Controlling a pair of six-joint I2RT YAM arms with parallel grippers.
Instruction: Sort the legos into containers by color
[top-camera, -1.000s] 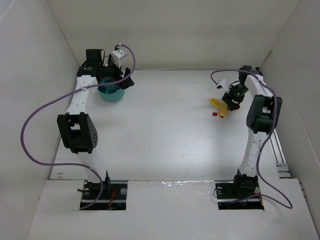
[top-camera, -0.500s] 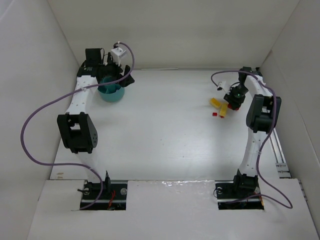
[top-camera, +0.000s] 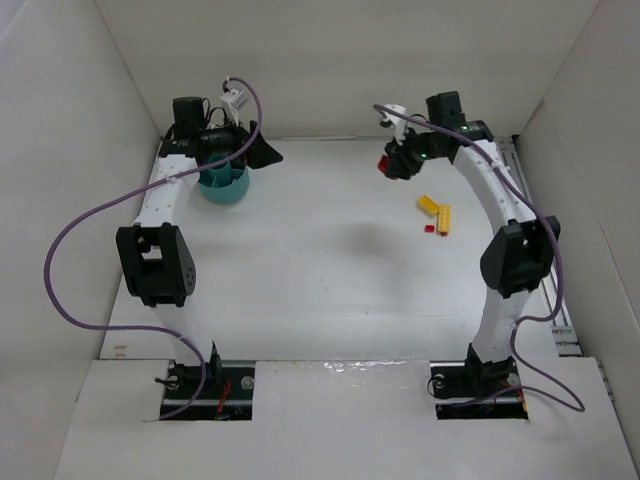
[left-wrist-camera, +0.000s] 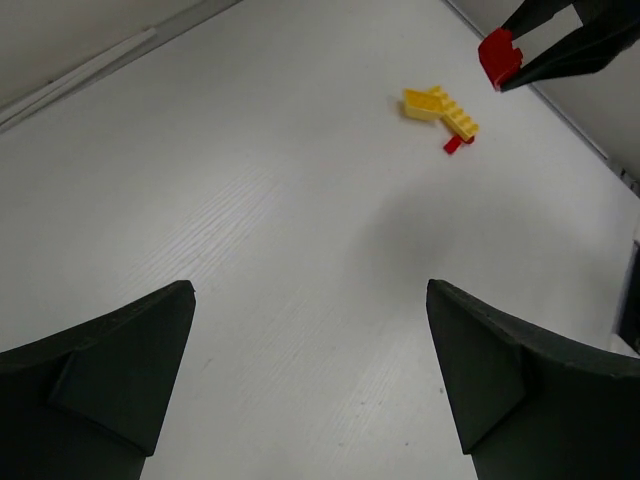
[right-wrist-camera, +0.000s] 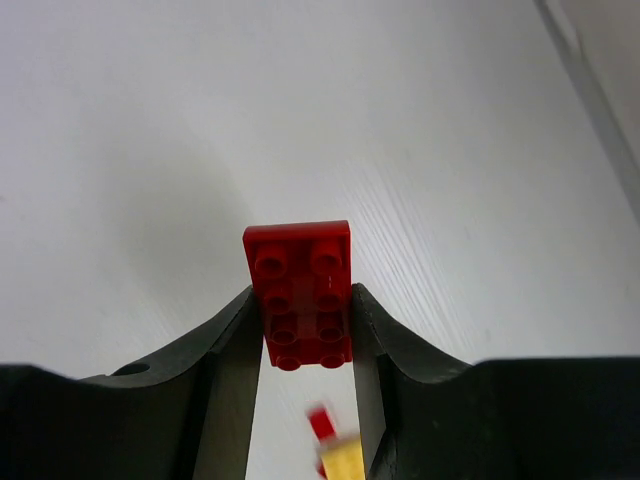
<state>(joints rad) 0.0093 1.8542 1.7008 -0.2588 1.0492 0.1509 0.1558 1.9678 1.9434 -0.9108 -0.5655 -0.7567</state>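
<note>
My right gripper (top-camera: 390, 163) is shut on a red lego plate (right-wrist-camera: 300, 292) and holds it in the air at the back of the table; the plate also shows in the top view (top-camera: 385, 163) and in the left wrist view (left-wrist-camera: 497, 56). Two yellow legos (top-camera: 437, 211) and a tiny red lego (top-camera: 430, 229) lie on the table to its right and nearer. The teal bowl (top-camera: 222, 186) stands at the back left. My left gripper (top-camera: 262, 155) is open and empty just right of the bowl, above the table.
White walls enclose the table on three sides. A purple cable (top-camera: 70, 240) loops out from the left arm. The yellow legos (left-wrist-camera: 441, 107) and small red lego (left-wrist-camera: 455, 145) show far off in the left wrist view.
My right gripper has lifted the red plate from beside the yellow legos and carried it left and back. My left gripper has moved slightly right.
</note>
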